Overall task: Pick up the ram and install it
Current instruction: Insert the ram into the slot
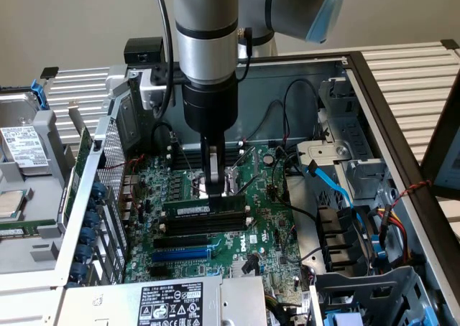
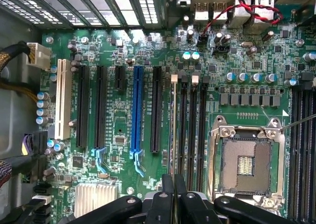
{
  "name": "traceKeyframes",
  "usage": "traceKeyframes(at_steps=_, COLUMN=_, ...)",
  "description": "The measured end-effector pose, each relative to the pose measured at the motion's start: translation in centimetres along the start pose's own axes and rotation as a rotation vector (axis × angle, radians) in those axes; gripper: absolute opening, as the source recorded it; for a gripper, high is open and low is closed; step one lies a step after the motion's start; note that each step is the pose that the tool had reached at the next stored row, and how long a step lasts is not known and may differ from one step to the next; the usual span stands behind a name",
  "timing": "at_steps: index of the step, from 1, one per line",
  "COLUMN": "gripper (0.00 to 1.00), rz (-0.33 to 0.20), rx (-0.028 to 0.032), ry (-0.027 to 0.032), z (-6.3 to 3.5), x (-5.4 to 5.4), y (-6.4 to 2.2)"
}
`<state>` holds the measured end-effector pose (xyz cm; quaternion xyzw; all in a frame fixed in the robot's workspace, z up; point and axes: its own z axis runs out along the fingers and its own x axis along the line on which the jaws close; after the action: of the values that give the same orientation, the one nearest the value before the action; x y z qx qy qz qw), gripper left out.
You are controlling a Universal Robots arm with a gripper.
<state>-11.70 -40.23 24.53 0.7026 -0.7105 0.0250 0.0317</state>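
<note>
The ram point(image 1: 203, 206), a thin green stick with a white label, stands on edge along the black memory slot farthest from the CPU socket in its bank on the green motherboard point(image 1: 269, 229). My gripper point(image 1: 213, 188) reaches straight down onto its top edge, a little toward the exterior view's right of the label, with both fingers shut on it. The wrist view looks down the ram point(image 2: 173, 130) edge-on, a thin line between the slots, with my gripper point(image 2: 174, 188) pinching it. Whether it is fully seated in the slot I cannot tell.
Three empty black memory slots point(image 2: 192, 130) lie beside the ram. The open CPU socket point(image 2: 245, 165) sits just past them. A blue expansion slot point(image 2: 137, 110), blue and black cables point(image 1: 338, 189), the power supply point(image 1: 169, 304) and the case walls point(image 1: 374, 89) crowd the board.
</note>
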Motion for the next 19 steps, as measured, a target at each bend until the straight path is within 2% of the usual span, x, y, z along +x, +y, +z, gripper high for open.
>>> traceKeyframes(at_steps=19, gripper=0.13, rz=0.014, rx=-0.0012, ry=-0.0001, z=0.66, x=-0.06, y=0.03)
